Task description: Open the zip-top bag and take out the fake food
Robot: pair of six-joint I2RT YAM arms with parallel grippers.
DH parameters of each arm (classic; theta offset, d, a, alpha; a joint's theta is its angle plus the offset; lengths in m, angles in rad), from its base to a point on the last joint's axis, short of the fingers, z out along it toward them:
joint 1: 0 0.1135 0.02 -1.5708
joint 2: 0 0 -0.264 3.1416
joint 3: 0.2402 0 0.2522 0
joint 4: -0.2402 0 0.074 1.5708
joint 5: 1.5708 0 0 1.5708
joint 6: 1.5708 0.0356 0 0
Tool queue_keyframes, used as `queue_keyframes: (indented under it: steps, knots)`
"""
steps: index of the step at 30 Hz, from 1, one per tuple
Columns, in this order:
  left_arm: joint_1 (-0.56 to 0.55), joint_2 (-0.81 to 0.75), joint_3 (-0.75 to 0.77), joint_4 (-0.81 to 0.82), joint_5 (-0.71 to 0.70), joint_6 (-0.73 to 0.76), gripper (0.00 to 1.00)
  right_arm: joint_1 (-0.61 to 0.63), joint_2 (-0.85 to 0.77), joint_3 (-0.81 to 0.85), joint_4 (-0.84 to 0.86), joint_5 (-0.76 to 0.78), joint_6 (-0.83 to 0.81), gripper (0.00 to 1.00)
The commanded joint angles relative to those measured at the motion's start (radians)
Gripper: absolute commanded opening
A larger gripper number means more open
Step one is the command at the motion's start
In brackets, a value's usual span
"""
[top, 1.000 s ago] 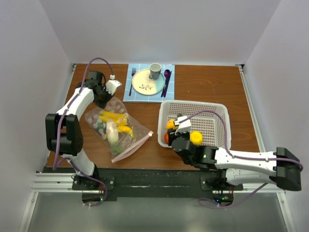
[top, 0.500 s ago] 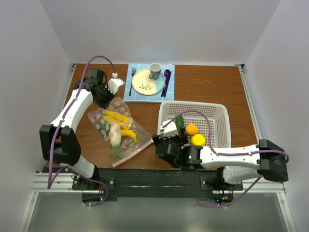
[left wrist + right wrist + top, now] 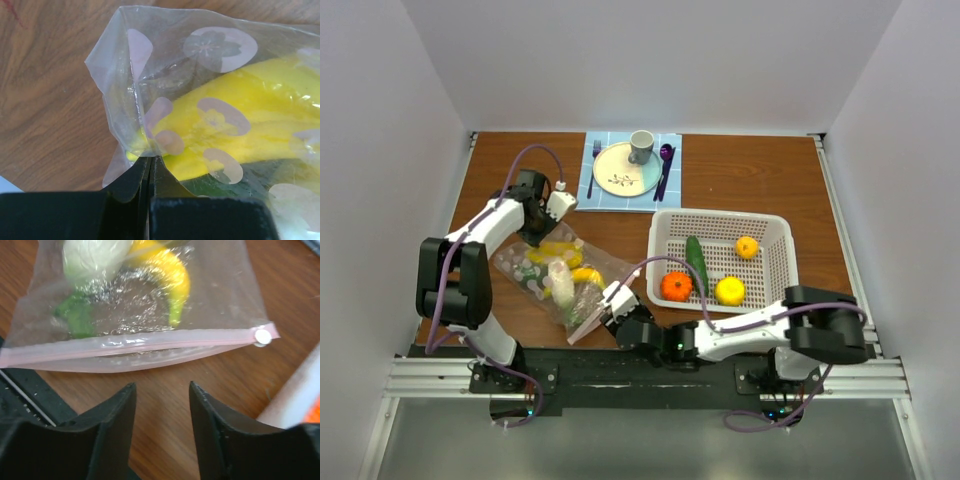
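Your left gripper [image 3: 150, 167] pinches a corner of the zip-top bag [image 3: 150, 60]; your right gripper [image 3: 161, 410] hangs partly open just beside its pink zipper strip [image 3: 135, 346]

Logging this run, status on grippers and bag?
Left gripper shut on bag corner. Right gripper open, short of pink zipper strip. Banana and more food inside bag. Nothing between right gripper and strip.
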State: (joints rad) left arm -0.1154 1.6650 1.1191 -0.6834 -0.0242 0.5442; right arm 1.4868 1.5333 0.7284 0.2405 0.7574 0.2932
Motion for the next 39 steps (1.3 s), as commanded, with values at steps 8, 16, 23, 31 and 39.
queue_keyframes:
  steps: [8,16,23,31,39]
  knots:
    - [0.002,0.013,-0.025,0.068,-0.025,0.04,0.0,-0.167,0.211,0.132,0.236,-0.208,-0.028,0.56]
    - [0.002,0.022,-0.025,0.061,0.02,0.053,0.0,-0.214,0.32,0.229,0.25,-0.28,-0.028,0.77]
    - [0.0,0.022,-0.031,0.042,0.063,0.085,0.0,-0.243,0.424,0.302,0.26,-0.285,-0.026,0.81]
    - [0.0,0.021,-0.039,0.027,0.079,0.108,0.0,-0.307,0.47,0.324,0.27,-0.337,0.004,0.55]
    - [0.0,0.013,-0.062,0.056,0.053,0.109,0.0,-0.301,0.401,0.235,0.298,-0.365,0.05,0.1]
